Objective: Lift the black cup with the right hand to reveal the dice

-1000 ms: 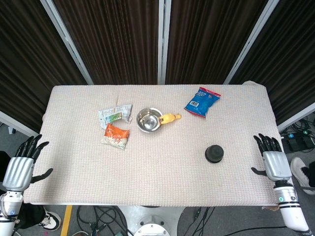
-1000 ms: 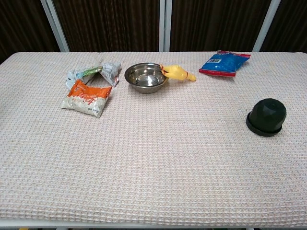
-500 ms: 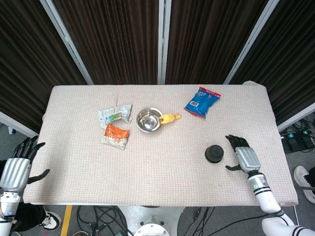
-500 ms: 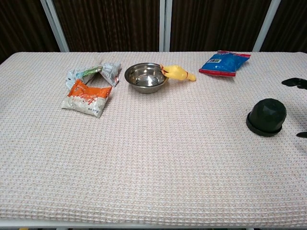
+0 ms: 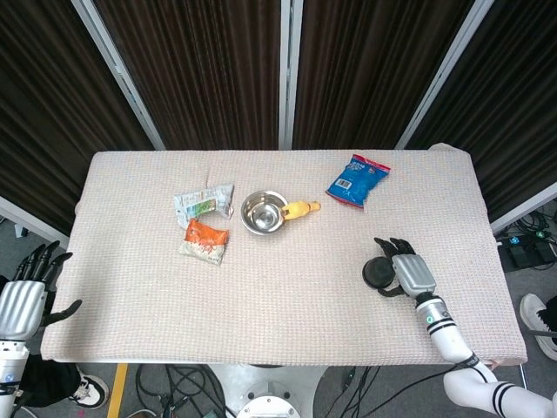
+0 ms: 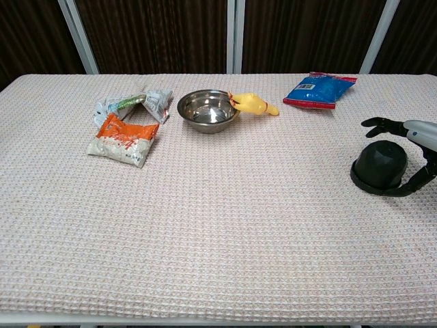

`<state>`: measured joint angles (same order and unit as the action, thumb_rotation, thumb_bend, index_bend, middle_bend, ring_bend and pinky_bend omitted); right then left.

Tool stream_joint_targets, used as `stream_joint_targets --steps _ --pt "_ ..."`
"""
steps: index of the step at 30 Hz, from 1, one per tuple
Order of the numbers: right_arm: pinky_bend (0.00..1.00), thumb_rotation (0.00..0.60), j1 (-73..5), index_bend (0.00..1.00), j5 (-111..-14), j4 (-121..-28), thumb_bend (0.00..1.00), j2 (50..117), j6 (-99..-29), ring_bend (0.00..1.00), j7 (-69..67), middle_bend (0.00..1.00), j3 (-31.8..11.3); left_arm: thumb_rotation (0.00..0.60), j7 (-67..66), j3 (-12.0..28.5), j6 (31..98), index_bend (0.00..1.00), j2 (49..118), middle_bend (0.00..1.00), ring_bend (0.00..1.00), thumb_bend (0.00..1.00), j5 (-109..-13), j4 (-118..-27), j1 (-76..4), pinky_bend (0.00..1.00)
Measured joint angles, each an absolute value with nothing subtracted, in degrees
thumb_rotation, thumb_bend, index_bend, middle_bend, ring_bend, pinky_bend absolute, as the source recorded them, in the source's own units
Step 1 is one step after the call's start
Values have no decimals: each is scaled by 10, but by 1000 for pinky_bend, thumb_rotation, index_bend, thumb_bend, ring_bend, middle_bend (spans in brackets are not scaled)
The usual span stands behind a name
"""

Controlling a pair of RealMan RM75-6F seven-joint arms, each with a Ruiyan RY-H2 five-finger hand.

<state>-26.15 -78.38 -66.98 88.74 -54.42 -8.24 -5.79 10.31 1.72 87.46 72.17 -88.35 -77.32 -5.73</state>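
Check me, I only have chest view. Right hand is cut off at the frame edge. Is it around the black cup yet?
Observer: Head view shows the whole right hand beside the black cup, fingers spread around its right side. Cup is on the table, not lifted.
Operator: Where's the left hand? Nothing on my side.
Observer: Left hand hangs off the table's near-left corner, fingers apart, holding nothing.
Operator: Any dice showing?
Observer: None in either view; the upside-down cup covers that spot.
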Motion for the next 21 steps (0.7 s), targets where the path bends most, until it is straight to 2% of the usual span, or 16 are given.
stream_joint_targets --steps 10,21 --pt "0 600 -273 0 -771 -662 14 899 -524 0 -77 188 -56 600 98 18 872 159 718 33 0 152 -882 -779 -57 128" --pt "0 600 -272 0 -769 -659 43 903 -533 0 -74 265 -55 600 93 17 871 159 714 33 0 153 -883 -785 -57 128"
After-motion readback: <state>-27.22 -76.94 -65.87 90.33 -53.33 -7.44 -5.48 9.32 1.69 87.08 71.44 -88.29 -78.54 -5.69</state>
